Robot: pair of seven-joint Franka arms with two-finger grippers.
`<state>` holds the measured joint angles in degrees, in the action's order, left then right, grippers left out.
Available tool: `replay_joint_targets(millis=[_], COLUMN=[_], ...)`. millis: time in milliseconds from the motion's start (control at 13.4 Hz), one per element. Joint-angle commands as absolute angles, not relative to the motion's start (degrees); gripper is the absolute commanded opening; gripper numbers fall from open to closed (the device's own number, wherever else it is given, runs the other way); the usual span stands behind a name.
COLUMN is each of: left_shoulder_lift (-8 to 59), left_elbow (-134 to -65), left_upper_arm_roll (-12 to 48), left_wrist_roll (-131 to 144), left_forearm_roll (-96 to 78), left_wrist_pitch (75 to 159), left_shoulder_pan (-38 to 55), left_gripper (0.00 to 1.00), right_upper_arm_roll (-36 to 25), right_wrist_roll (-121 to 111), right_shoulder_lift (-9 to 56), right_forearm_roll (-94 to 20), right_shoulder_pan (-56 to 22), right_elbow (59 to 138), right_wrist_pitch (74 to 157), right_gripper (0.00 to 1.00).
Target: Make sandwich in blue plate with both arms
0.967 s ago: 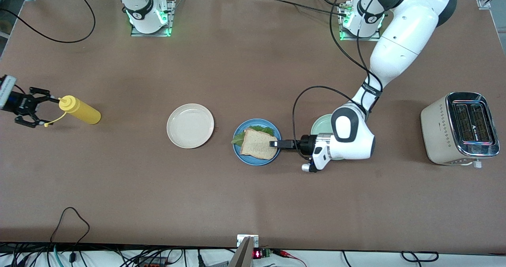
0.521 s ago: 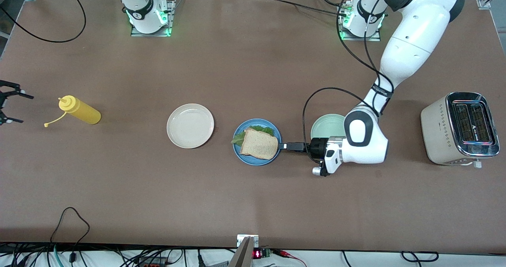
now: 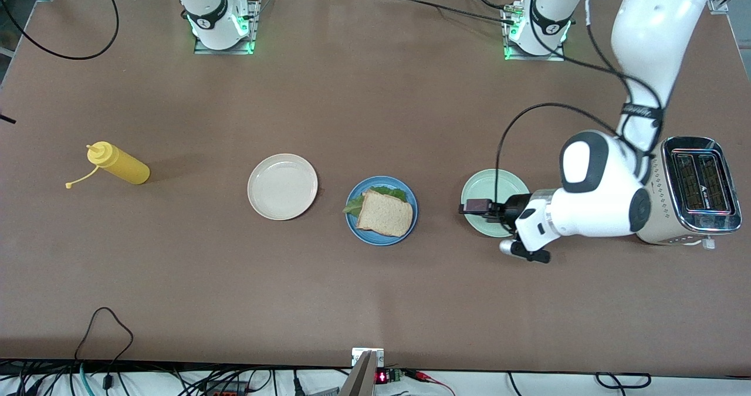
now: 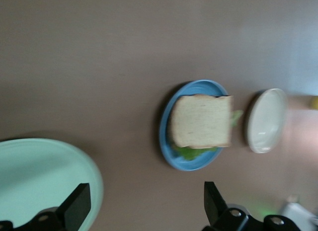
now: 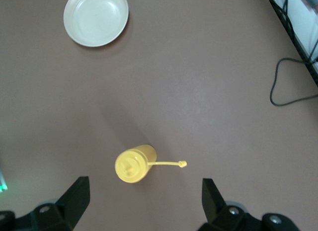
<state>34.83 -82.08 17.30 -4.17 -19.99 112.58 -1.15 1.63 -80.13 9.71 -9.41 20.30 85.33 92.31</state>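
Brown tabletop [image 3: 364, 108] fills the scene, with 2 white arms based along its farther edge. At its middle, the blue plate [image 3: 408, 232] carries the sandwich [image 3: 384, 213]: a squarish slice of light-brown bread on top, ruffled green lettuce [image 3: 392, 192] showing at its farther edge and at the corner toward the right arm's end. No gripper touches the sandwich.

Left gripper [image 3: 474, 207] hangs over the rim of the pale green plate [image 3: 484, 188], which sits beside the blue plate toward the left arm's end of the table. In the left wrist view its 2 fingers [image 4: 77, 209] stand wide apart with nothing between them; the green plate, the blue plate and the sandwich all lie below.

Right gripper [image 5: 144, 198] shows only a fingertip in the front view; the right wrist view has it over the yellow squeeze bottle [image 3: 118, 163] that stands upright near the right arm's end of the table, its cap on a thin tether beside it. Those fingers are also spread wide and hold nothing.

Between bottle and blue plate sits a cream plate [image 3: 282, 186]. Toward the left arm's end stands a beige toaster [image 3: 645, 179] with 2 slots on top, partly covered by the left arm.
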Motion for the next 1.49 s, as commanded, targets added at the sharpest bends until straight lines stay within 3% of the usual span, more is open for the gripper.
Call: replay_joint_targets(millis=[0,149,298,446,595,818,1190,1414], left_shoulder_lift=[28.67,25.07,22.16,18.04,14.52,9.95,1.96,-0.35], left_elbow=[-83.58,-82.80,-80.43,-80.59,-80.94,-81.56,-92.34,-95.10], left_upper_arm_roll=[15.82,13.72,10.57,8.27,4.41,4.30,4.74,4.83], left_wrist_roll=[-2.29,-0.36,-0.09,0.09,0.00,0.09,2.79,3.08], left_forearm_roll=[-4.82,0.95,0.27,0.70,0.27,0.17,0.44,0.53], left_wrist_pitch=[110.39,110.04,102.70,101.60,100.99,90.65,92.88,92.64], left_shoulder_pan=[-1.84,-2.98,-3.34,-3.51,-3.87,-3.96,-4.57,-4.66], left_gripper=[1.00,1.00,1.00,1.00,1.00,1.00,1.00,1.00], right_upper_arm_roll=[0.97,0.62,0.53,-1.31,-2.46,-2.72,-3.86,-8.61], right_wrist_roll=[-62.91,-47.72,-33.29,-21.86,-13.48,-12.31,-11.69,-11.42], right_shoulder_lift=[5.37,4.49,3.78,3.60,3.78,4.04,2.64,0.88], right_forearm_roll=[-3.88,-1.77,0.42,1.41,1.49,1.14,2.20,2.02], right_shoulder_pan=[11.02,4.86,0.64,-3.50,-5.53,-5.80,-6.77,-10.10], right_elbow=[87.89,87.89,87.89,88.24,88.59,89.38,91.58,92.73], right_wrist_pitch=[91.94,89.13,87.28,85.96,85.61,86.22,85.71,84.63], right_gripper=[1.00,1.00,1.00,1.00,1.00,1.00,1.00,1.00])
